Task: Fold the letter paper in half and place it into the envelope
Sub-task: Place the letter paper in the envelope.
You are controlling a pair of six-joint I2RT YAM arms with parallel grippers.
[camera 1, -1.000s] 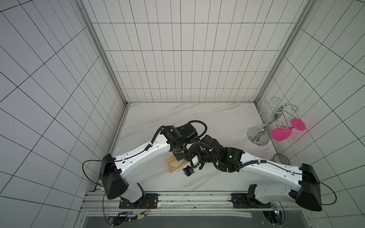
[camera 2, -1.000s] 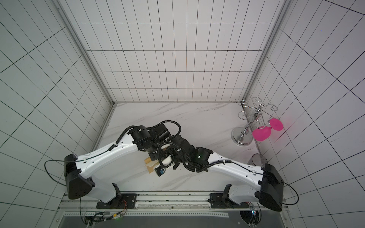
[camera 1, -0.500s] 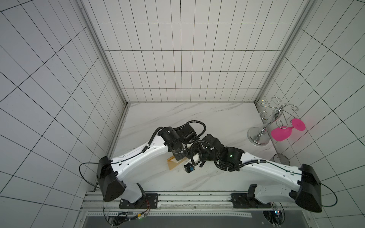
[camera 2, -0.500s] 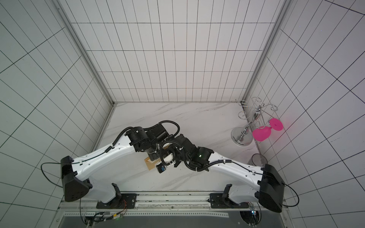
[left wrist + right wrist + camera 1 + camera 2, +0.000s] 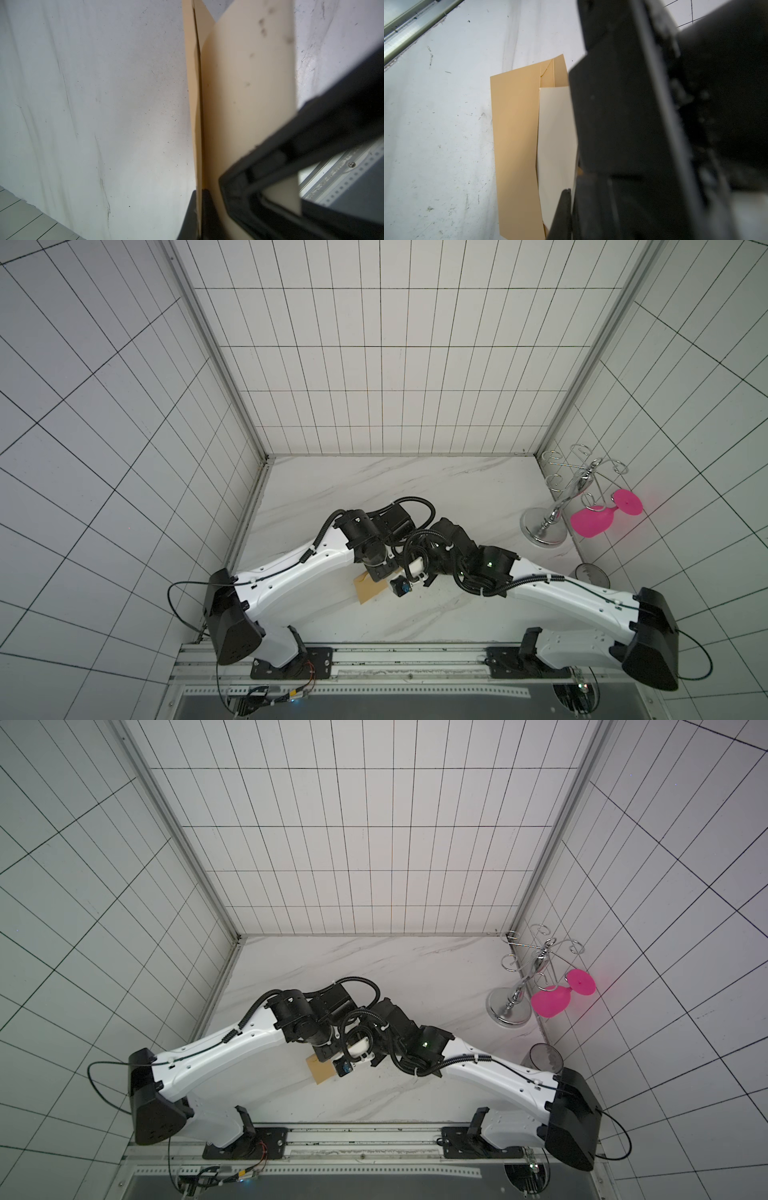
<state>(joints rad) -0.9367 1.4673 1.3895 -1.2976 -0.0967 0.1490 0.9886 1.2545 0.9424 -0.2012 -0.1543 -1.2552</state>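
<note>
The left pincer (image 5: 199, 216) is pressed together on a thin tan edge of the envelope (image 5: 192, 93), which passes between its two dark fingers. The right pincer (image 5: 569, 207) is also closed. The pale edge of the letter paper (image 5: 556, 135) runs into its narrow gap, so it seems to pinch the sheet.

The letter paper is partly inside the envelope: in the right wrist view one long side of it goes under the envelope's upper wall, and the rest is outside. In both top views the envelope (image 5: 368, 592) is held up above the white marble table (image 5: 415, 489), near the front. There the two black wrists meet directly above it and hide the letter paper and both pincers, so only a tan corner part shows. In the right wrist view a big blurred black body covers everything beside the paper.

Well apart, at the table's right side, stands a chrome glass rack (image 5: 544, 526) with a pink wine glass (image 5: 590, 522) at it. Nearer the front there is a dark glass (image 5: 592, 572).
</note>
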